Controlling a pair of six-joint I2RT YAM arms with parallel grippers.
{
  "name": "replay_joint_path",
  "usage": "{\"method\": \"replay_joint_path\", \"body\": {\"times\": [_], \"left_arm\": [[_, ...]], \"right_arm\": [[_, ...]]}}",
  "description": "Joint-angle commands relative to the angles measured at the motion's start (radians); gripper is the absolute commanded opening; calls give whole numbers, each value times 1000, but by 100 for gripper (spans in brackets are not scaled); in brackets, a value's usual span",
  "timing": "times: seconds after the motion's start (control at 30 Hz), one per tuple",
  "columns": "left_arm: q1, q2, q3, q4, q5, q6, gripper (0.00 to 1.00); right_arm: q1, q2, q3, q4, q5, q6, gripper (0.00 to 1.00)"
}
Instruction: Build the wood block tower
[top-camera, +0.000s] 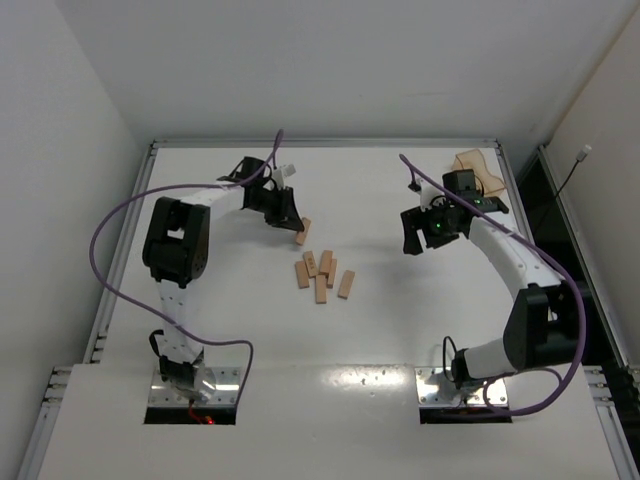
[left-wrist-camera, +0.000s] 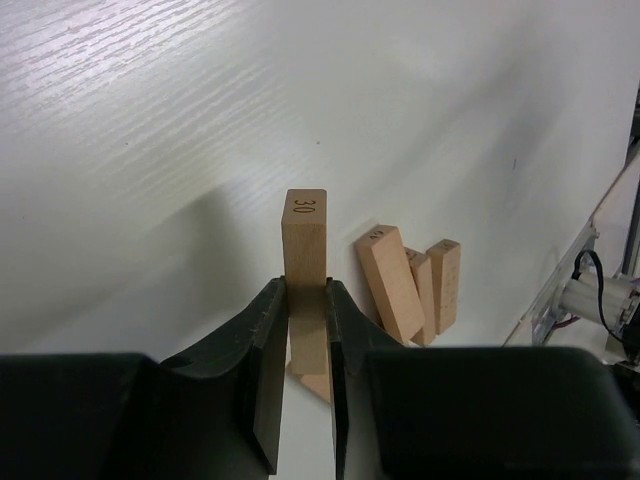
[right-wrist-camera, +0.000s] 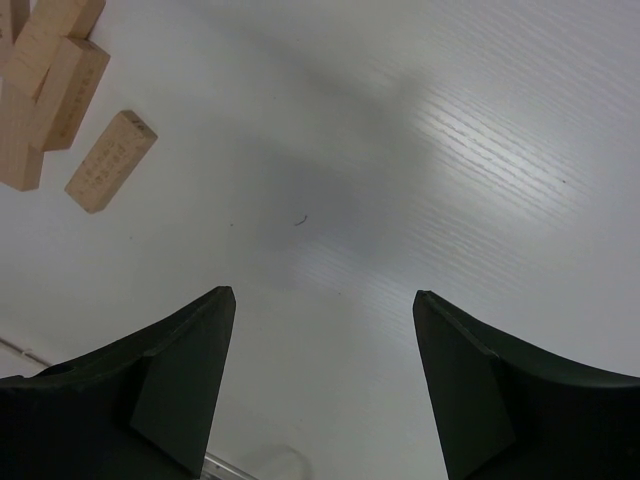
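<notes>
Light tan wooden rectangular blocks (top-camera: 322, 275) lie scattered on the white counter (top-camera: 420, 320), no tower begun. Your left black claw (left-wrist-camera: 305, 300) is clamped on a block marked 30 (left-wrist-camera: 304, 235), half protruding; it may pivot or topple on release. Right claw (right-wrist-camera: 325, 300) gapes, empty.

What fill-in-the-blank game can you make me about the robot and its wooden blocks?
1. The left claw is shut on a wood block stamped with the number ____.
2. The right claw is ____ and holds nothing.
3. The other wood blocks lie loose on a ____ table.

Missing words: 30; open; white.
</notes>
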Motion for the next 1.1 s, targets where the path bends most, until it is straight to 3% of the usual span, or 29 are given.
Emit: {"method": "replay_joint_path", "body": {"times": [0.0,0.2,0.3,0.4,0.7,0.87,1.03,1.07], "left_arm": [[14,14,61,16,45,21,7],[33,62,81,16,6,30,8],[43,72,92,2,-18,44,21],[53,100,92,2,-29,44,26],[82,120,92,-7,-50,58,28],[82,51,63,-30,-220,79,50],[80,-118,-57,-59,-391,101,60],[70,-185,-72,-82,-484,101,61]], "right_arm": [[-6,10,44,12,-34,5,69],[-6,10,54,12,-34,5,69],[-6,10,54,12,-34,5,69],[-6,10,54,12,-34,5,69],[-6,21,72,2,-34,5,69],[-6,30,72,2,-34,5,69],[14,-8,60,22,18,-20,73],[14,-17,49,36,33,-20,73]]}}
